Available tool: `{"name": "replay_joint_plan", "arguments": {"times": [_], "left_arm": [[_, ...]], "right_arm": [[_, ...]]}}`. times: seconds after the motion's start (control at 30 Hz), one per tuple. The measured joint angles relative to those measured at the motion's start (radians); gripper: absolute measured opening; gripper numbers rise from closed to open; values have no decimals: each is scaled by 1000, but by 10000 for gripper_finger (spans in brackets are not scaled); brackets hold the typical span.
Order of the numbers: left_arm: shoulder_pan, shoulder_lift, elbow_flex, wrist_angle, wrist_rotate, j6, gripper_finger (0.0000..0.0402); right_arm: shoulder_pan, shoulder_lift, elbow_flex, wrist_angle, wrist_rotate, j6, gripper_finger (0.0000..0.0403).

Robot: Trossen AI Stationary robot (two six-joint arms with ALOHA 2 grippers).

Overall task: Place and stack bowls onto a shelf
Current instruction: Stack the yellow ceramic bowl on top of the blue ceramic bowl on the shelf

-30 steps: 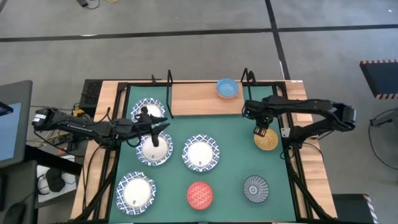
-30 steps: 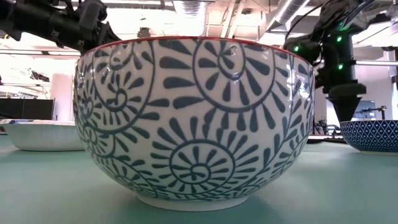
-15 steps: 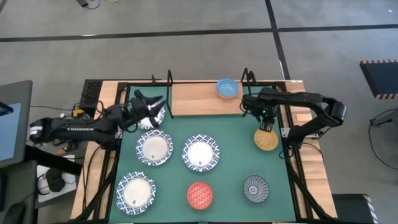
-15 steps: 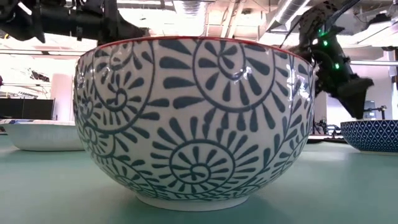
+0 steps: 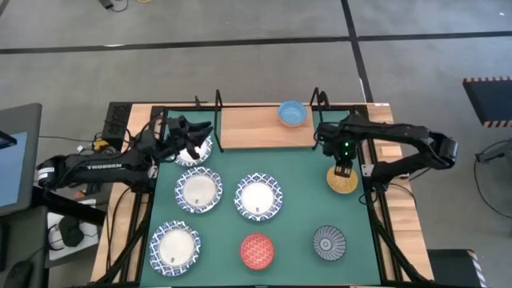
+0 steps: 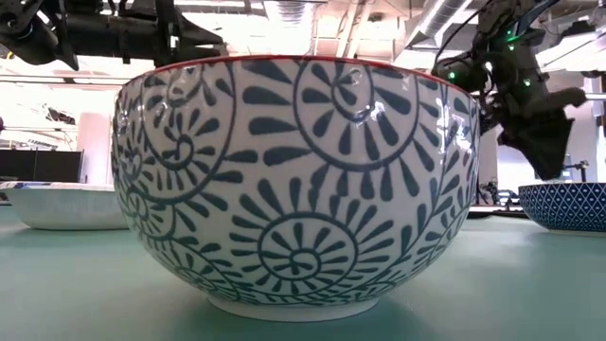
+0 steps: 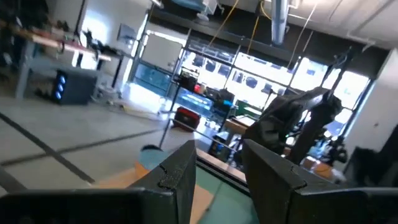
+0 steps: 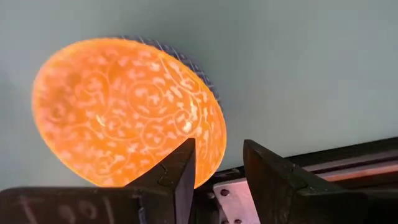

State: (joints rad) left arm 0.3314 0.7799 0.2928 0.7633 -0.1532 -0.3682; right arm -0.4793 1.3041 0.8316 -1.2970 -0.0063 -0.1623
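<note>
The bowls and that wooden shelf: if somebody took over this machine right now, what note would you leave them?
Right end effector: open, empty, just above the yellow-orange bowl at the mat's right edge.
Left end effector: open, empty, over the back-left white bowl, pointing toward the shelf.
Done: only the light blue bowl sits on the shelf.
Left: seven bowls on the green mat: three more white bowls, the red bowl, the grey striped bowl. Nothing stacked yet.
</note>
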Motion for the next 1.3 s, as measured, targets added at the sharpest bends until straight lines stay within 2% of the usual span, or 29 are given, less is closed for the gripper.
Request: {"name": "replay_joint_plan", "arguments": {"times": [0.2, 0.33, 0.43, 0.6, 0.73, 0.87, 1.1, 1.3], "left_arm": [[-64, 0, 0, -20, -6, -78, 116], [-136, 0, 0, -49, -82, -67, 116], [-199, 0, 0, -55, -186, -62, 116], [-279, 0, 0, -52, -337, -75, 116], [-319, 0, 0, -48, -409, -138, 116], [-326, 0, 0, -49, -421, -163, 116], [-270, 0, 10, -45, -458, -121, 116], [-219, 0, 103, -104, -332, 0, 116]], "right_arm": [[22, 64, -27, 113, 6, -15, 159], [21, 127, -45, 159, 9, -23, 153], [21, 170, -49, 155, 10, -27, 124], [21, 180, -48, 172, 2, -57, 39], [21, 179, -37, 184, -25, -57, 38], [35, 179, -25, 200, -94, -24, 39], [115, 179, -22, 267, -101, 88, 40], [169, 179, 20, 366, -104, 176, 41]]}}
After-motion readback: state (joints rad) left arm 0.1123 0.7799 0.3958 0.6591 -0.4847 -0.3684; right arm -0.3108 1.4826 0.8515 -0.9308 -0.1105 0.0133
